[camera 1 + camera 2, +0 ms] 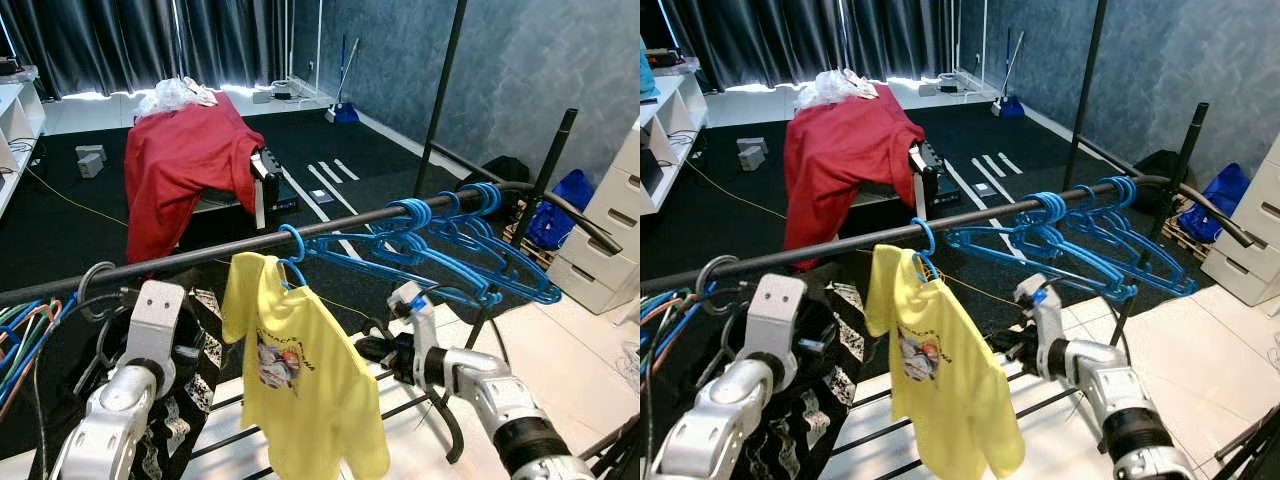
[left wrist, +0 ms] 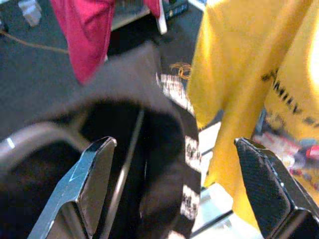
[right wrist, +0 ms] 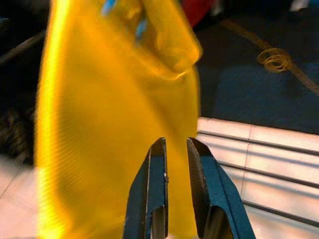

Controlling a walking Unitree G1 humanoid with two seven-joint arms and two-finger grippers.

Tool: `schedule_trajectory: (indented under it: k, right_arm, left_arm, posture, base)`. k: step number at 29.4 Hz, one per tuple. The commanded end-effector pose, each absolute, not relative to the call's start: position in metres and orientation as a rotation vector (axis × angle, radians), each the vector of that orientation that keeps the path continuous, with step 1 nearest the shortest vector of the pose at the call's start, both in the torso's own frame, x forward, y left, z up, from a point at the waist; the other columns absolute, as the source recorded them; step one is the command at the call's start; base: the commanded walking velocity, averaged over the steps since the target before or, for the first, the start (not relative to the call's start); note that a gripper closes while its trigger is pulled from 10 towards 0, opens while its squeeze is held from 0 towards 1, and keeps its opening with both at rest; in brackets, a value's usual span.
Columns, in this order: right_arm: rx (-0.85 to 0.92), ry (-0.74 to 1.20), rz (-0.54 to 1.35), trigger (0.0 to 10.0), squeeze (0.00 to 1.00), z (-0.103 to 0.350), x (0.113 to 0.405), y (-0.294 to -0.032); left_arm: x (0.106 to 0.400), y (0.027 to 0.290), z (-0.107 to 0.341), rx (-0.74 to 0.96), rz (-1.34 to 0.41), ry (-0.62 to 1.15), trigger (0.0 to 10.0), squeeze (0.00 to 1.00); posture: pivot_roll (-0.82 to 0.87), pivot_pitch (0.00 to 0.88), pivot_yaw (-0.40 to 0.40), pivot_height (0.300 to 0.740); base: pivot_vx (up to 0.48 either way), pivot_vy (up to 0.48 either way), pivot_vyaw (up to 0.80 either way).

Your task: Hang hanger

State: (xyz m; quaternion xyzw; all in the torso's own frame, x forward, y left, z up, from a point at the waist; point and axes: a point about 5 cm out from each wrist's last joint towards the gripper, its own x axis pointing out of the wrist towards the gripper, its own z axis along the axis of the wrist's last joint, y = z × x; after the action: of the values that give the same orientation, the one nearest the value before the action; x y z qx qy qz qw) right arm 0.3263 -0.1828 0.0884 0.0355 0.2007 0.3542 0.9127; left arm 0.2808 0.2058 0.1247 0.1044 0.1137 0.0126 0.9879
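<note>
Hanger [image 1: 291, 262] hook blue, head views

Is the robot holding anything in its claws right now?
No, nothing is held. The left gripper is wide open near the black garment. The right gripper is nearly shut on nothing, just in front of the yellow shirt.

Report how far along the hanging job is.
Done: the yellow shirt hangs from its blue hanger, hooked over the black rail. In hand: nothing. The right claw is nearly shut just beside the shirt; the left claw is open, facing a black garment. Left: pull both arms clear.
</note>
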Motion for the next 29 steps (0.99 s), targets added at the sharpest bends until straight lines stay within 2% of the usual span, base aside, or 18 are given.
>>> schedule_trajectory:
  k: [1,3,5,6,8,13,14,16,17,18,19,25,26,27,29]
  right_arm:
    - [0.096,0.380,0.664,10.0,0.00,0.090,0.327,-0.195]
    - [0.101,0.374,0.638,10.0,0.00,0.089,0.326,-0.200]
    - [0.122,0.359,0.505,10.0,0.00,0.086,0.321,-0.223]
    - [0.122,0.359,0.505,10.0,0.00,0.086,0.321,-0.223]
    - [0.129,0.349,0.379,10.0,0.00,0.083,0.316,-0.243]
    - [0.130,0.346,0.274,10.0,0.00,0.079,0.311,-0.258]
    - [0.122,0.349,0.239,10.0,0.00,0.077,0.309,-0.263]
    - [0.118,0.352,0.212,10.0,0.00,0.074,0.307,-0.266]
    - [0.106,0.365,0.192,10.0,0.00,0.071,0.305,-0.270]
    - [0.099,0.375,0.180,10.0,0.00,0.069,0.303,-0.272]
    - [0.085,0.388,0.166,10.0,0.00,0.066,0.302,-0.275]
    - [0.063,0.408,0.139,10.0,0.00,0.063,0.300,-0.278]
    - [0.055,0.410,0.135,10.0,0.00,0.063,0.300,-0.279]
    - [0.043,0.415,0.130,10.0,0.00,0.063,0.301,-0.280]
    - [0.043,0.415,0.130,10.0,0.00,0.063,0.301,-0.280]
  left_arm:
    - [0.281,0.203,0.127,0.178,0.011,0.226,10.0,0.00]
    - [0.281,0.201,0.129,0.167,0.001,0.223,10.0,0.00]
    - [0.283,0.188,0.138,0.087,-0.076,0.208,10.0,0.00]
    - [0.283,0.188,0.138,0.087,-0.076,0.208,10.0,0.00]
    - [0.282,0.173,0.143,0.061,-0.184,0.211,10.0,0.00]
    - [0.278,0.160,0.147,0.056,-0.275,0.228,10.0,0.00]
    - [0.275,0.155,0.150,0.055,-0.305,0.231,10.0,0.49]
    - [0.274,0.152,0.153,0.055,-0.321,0.232,10.0,0.49]
    - [0.272,0.150,0.156,0.066,-0.320,0.232,10.0,0.67]
    - [0.271,0.149,0.158,0.074,-0.317,0.233,10.0,0.67]
    - [0.270,0.148,0.160,0.070,-0.309,0.236,10.0,1.00]
    - [0.266,0.141,0.166,-0.017,-0.309,0.250,10.0,1.00]
    - [0.262,0.132,0.169,-0.095,-0.339,0.274,10.0,0.00]
    - [0.257,0.122,0.170,-0.164,-0.378,0.299,10.0,0.00]
    - [0.257,0.122,0.170,-0.164,-0.378,0.299,10.0,0.00]
  posture:
    - [0.04,0.000,-0.060,0.740]
    - [0.03,0.000,-0.060,0.740]
    - [0.03,0.000,-0.058,0.740]
    - [0.03,0.000,-0.058,0.740]
    - [0.02,0.000,-0.054,0.740]
    - [0.00,0.000,-0.049,0.740]
    - [0.00,0.000,-0.048,0.740]
    - [0.00,0.000,-0.048,0.740]
    - [0.00,0.000,-0.050,0.740]
    - [0.00,0.000,-0.050,0.740]
    - [0.00,0.000,-0.052,0.740]
    - [0.00,0.000,-0.055,0.740]
    - [0.00,0.000,-0.056,0.740]
    - [0.01,0.000,-0.058,0.740]
    - [0.01,0.000,-0.058,0.740]
  base:
    - [0.000,0.000,0.00]
    - [0.000,0.000,0.00]
    - [0.000,0.000,0.00]
    - [0.000,0.000,0.00]
    - [0.000,0.000,0.00]
    - [0.000,0.000,0.00]
    - [0.000,0.000,0.00]
    - [0.000,0.000,0.00]
    - [0.000,0.000,0.00]
    - [0.000,0.000,0.00]
    - [0.000,0.000,0.00]
    - [0.000,0.000,0.00]
    - [0.000,0.000,0.00]
    - [0.000,0.000,0.00]
    - [0.000,0.000,0.00]
